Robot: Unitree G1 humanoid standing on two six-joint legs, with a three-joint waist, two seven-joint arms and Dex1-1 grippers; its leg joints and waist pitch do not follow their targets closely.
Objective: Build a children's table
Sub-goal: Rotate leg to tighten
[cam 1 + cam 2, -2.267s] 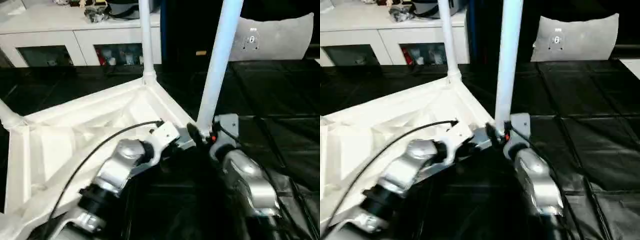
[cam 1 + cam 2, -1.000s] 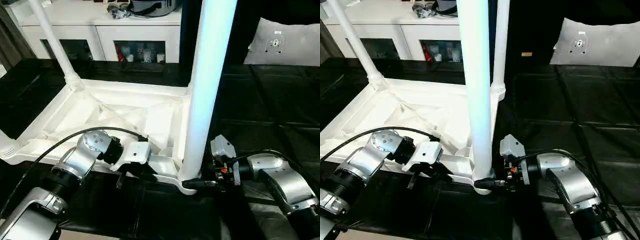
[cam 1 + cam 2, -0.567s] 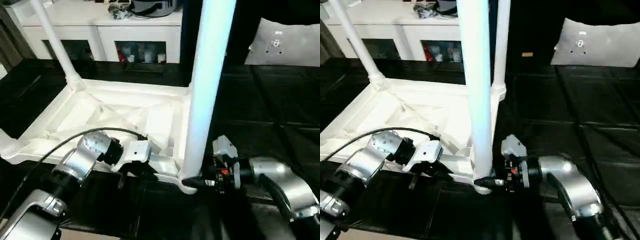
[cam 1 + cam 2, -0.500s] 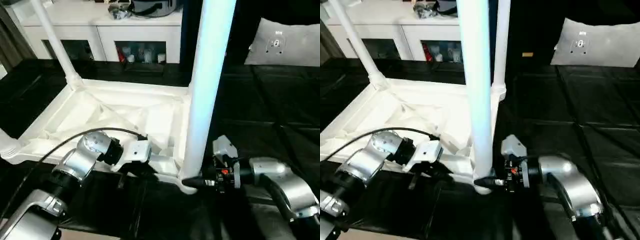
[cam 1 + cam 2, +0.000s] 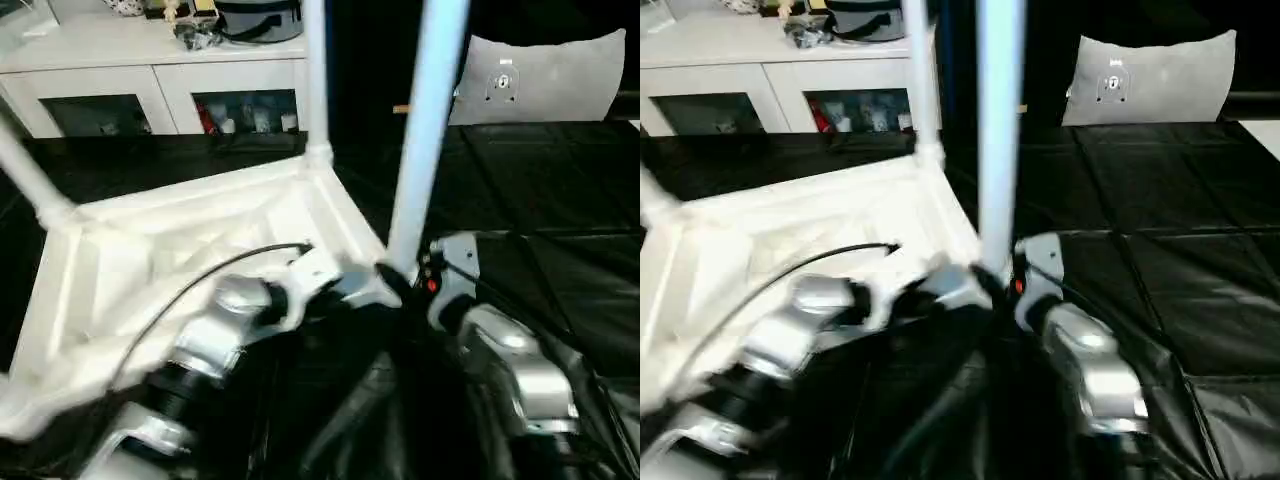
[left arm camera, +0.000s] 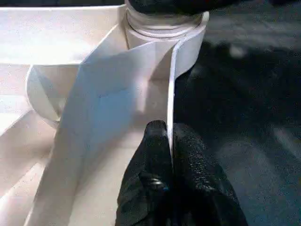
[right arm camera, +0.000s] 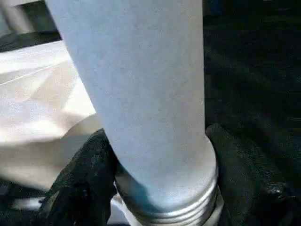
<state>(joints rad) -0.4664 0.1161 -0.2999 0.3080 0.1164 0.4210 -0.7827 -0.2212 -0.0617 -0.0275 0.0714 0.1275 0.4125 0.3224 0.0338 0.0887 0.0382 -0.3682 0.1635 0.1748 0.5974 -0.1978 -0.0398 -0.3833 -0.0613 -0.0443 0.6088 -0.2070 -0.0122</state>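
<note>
White children's table (image 5: 200, 240), black floor (image 5: 560, 200), grey-white cushion (image 5: 540, 75), white cabinet (image 5: 150, 80).

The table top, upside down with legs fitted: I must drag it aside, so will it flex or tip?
The table top looks ribbed beneath, so probably stiff. Its thin rim, pinched by the left gripper, may bend slightly. The tall legs could make it top-heavy.

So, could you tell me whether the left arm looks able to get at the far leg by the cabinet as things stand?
Probably not right away. The left gripper is shut on the tabletop's rim at the near corner, and the far leg rises from the next corner socket, along the right-hand edge. It would have to let go first.
</note>
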